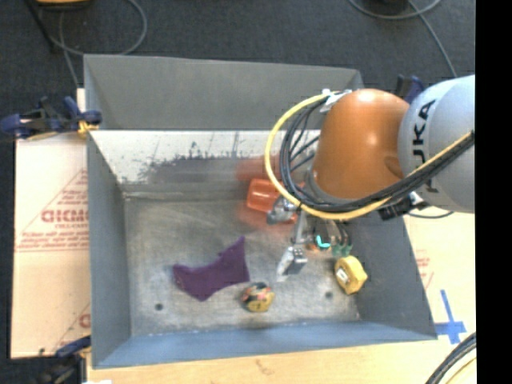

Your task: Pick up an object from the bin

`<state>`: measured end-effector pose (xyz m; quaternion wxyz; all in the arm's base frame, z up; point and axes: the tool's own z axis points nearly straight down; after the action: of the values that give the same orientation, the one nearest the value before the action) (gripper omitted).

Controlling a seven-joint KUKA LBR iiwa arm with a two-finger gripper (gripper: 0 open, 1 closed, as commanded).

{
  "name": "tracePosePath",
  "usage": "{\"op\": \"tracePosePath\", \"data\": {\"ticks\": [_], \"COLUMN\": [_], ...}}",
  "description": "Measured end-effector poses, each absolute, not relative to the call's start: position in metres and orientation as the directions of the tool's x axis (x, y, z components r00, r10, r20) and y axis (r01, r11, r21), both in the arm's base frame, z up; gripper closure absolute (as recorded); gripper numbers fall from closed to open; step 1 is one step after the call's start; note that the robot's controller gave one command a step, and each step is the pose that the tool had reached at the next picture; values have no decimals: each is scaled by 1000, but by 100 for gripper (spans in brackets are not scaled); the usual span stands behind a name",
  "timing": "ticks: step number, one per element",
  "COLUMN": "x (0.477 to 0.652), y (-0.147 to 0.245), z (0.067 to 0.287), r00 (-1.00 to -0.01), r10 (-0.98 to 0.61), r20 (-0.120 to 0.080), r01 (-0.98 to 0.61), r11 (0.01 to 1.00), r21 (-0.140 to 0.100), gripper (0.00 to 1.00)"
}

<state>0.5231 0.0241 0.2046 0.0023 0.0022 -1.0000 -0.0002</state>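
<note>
No thing is picked yet, so I'm treating the nearest candidates as the target. Closest to the gripper (pixel 292 263) is a small round mottled thing (pixel 257 297), yellowish w/ dark and reddish patches. It lies on the bin floor near the front wall, about mid-width. It sits toward the front and camera-left of the gripper tip, near but apart, not under it. It's roundish, so there's no real long axis to line up on.

Second candidate is a yellow boxy thing (pixel 350 275), maybe a small tape measure, camera-right of the gripper and near it. The gripper hangs low over bare floor between these two. I see nothing in it, and I can't tell from this angle whether it's spread or pressed together.

Further out, a purple cloth (pixel 212 272) lies flat, camera-left of the round thing and close beside it. An orange blocky thing (pixel 260 196) sits by the back wall, behind the gripper. The wrist's orange cover (pixel 360 142) hides the rt back part of the bin (pixel 108 238).

My judgement: the next move needs a short shift front-left for the round thing, or rt for the yellow one, before descending. The round one may roll.
</note>
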Motion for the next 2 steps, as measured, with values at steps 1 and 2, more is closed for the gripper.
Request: {"op": "tracePosePath", "data": {"ticks": [1,2], "x": [524,541], "y": [24,66], "z": [208,82], "r00": [-1000,-999], "r10": [-4,44], "r20": [-2,-6], "r01": [-4,44], "r11": [1000,999], "r21": [1,0], "gripper": [0,100]}}
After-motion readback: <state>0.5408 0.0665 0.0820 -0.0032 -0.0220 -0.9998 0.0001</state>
